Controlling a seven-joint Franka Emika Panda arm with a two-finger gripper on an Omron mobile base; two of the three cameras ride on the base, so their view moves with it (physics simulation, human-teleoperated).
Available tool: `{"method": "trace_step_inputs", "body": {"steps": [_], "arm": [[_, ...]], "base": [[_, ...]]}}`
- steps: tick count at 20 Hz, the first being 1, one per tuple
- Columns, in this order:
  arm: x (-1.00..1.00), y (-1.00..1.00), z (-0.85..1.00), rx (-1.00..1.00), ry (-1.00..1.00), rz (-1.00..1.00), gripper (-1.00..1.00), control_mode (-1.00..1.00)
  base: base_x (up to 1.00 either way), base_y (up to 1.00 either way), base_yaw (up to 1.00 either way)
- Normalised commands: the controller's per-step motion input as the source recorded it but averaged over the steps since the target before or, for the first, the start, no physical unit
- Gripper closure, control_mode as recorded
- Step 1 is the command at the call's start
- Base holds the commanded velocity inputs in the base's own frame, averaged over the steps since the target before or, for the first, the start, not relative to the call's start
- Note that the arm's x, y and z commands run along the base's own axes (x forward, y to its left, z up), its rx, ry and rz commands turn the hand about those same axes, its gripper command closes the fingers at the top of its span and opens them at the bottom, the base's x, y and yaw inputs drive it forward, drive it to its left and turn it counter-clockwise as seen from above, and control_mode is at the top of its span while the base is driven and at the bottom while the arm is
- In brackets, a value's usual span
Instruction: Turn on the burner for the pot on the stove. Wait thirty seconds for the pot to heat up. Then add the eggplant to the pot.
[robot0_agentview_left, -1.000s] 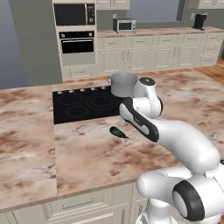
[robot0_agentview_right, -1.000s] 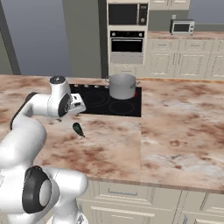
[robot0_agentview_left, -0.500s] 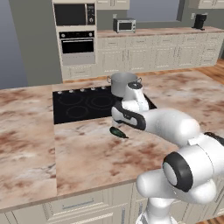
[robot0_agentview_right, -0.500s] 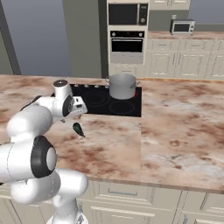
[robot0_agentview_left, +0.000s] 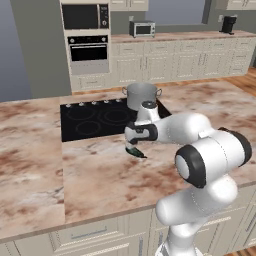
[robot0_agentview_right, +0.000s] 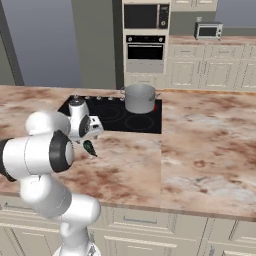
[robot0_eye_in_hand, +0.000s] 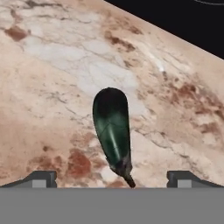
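Hand view: pincer (robot0_eye_in_hand: 112, 178) spread wide, empty, poised over eggplant (robot0_eye_in_hand: 112, 132) lying on counter (robot0_eye_in_hand: 48, 87) | red glow by pot (robot0_agentview_right: 140, 97), burner likely on | left: grab, drop into pot beyond pincer

Glossy dark-skinned eggplant (robot0_eye_in_hand: 112, 131) on veined marble-look worktop (robot0_agentview_left: 100, 175); brushed-steel pot (robot0_agentview_left: 141, 96) on smooth black glass stove (robot0_agentview_left: 95, 120).

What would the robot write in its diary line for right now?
tool: open, above small dark eggplant | eggplant: lying on marble counter | grey steel pot: on black stove
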Motion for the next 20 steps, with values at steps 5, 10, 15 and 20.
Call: {"method": "trace_step_inputs", "body": {"steps": [5, 10, 15, 20], "arm": [[0.37, 0.04, -0.49, 0.0, 0.0, 0.0, -1.0, -1.0], [0.22, 0.07, -0.26, 0.0, 0.0, 0.0, -1.0, -1.0], [0.05, 0.01, -0.15, 0.0, 0.0, 0.0, -1.0, -1.0], [0.05, 0.0, -0.2, 0.0, 0.0, 0.0, -1.0, -1.0]], "base": [[0.0, 0.0, 0.0], [0.0, 0.0, 0.0], [0.0, 0.0, 0.0], [0.0, 0.0, 0.0]]}}
